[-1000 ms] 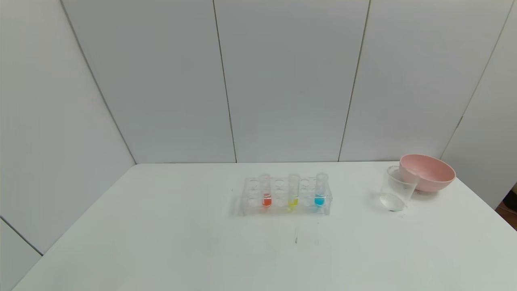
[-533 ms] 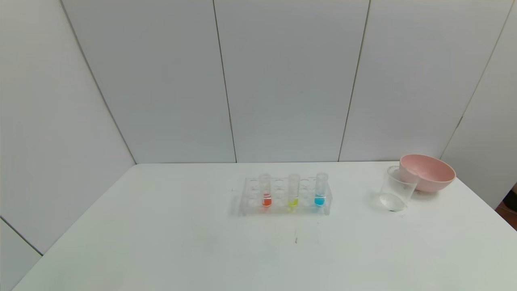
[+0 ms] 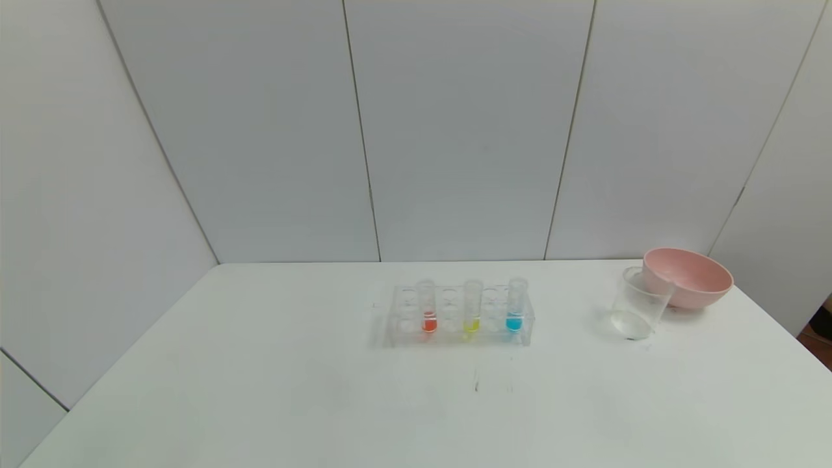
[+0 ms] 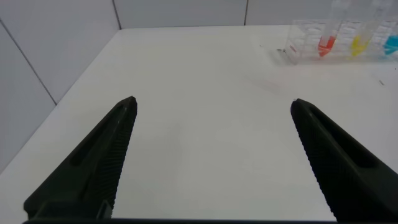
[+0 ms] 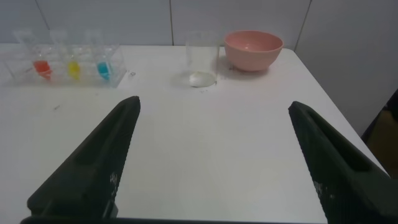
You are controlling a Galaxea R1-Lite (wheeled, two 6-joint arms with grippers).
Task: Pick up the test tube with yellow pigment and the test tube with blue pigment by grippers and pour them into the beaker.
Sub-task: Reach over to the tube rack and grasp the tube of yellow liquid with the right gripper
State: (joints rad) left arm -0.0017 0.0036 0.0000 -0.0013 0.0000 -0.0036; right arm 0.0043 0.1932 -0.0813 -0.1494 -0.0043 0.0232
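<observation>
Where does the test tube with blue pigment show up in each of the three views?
Head view: test tube with blue pigment, right end of the clear rack, mid-table.
Left wrist view: cut off at the far edge, beyond the open left pincer.
Right wrist view, nearest the beaker.
Shared landmark: the rack.

You have bare table [image 3: 273,390] across the frame's lower half; at right, the pink bowl [image 3: 690,278] crowds the beaker [image 3: 637,304] from behind.
</observation>
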